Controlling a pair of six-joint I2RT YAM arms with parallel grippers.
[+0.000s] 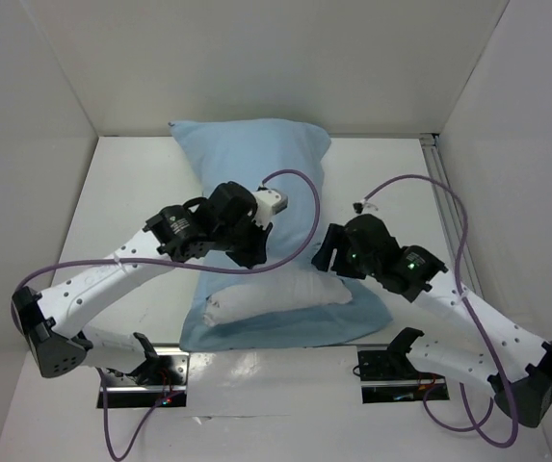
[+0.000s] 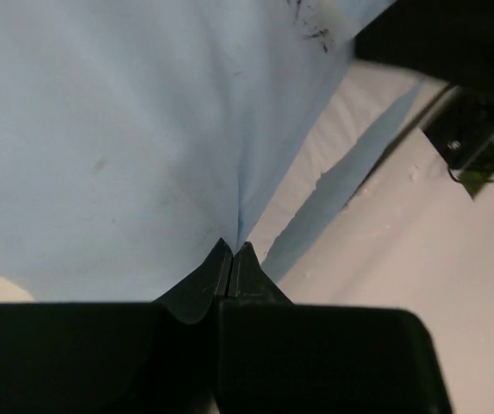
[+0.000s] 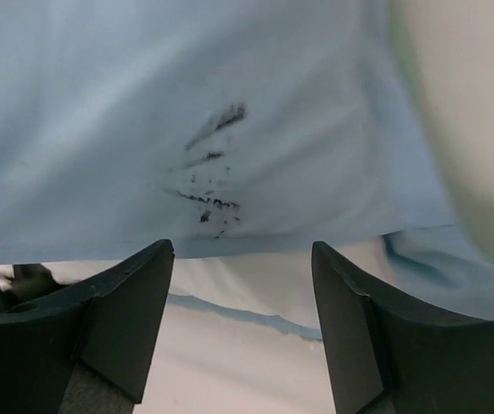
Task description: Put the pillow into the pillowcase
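Note:
The light blue pillowcase (image 1: 247, 159) lies down the middle of the table with its mouth towards the arms. The white pillow (image 1: 276, 294) is mostly inside it, and its near end shows at the mouth above the case's lower layer. My left gripper (image 1: 251, 255) is shut on a fold of the case's upper layer; in the left wrist view the fingertips (image 2: 232, 252) pinch the pillowcase (image 2: 126, 129) beside the pillow (image 2: 311, 185). My right gripper (image 1: 328, 252) is open and empty at the right of the mouth. In the right wrist view it (image 3: 242, 259) faces the ink-marked pillowcase (image 3: 143, 103) edge over the pillow (image 3: 255, 280).
White walls enclose the table on the left, back and right. An aluminium rail (image 1: 446, 197) runs along the right side. Purple cables (image 1: 300, 183) loop over the pillowcase and beside both arms. The arm bases with mounting plates (image 1: 391, 371) stand at the near edge.

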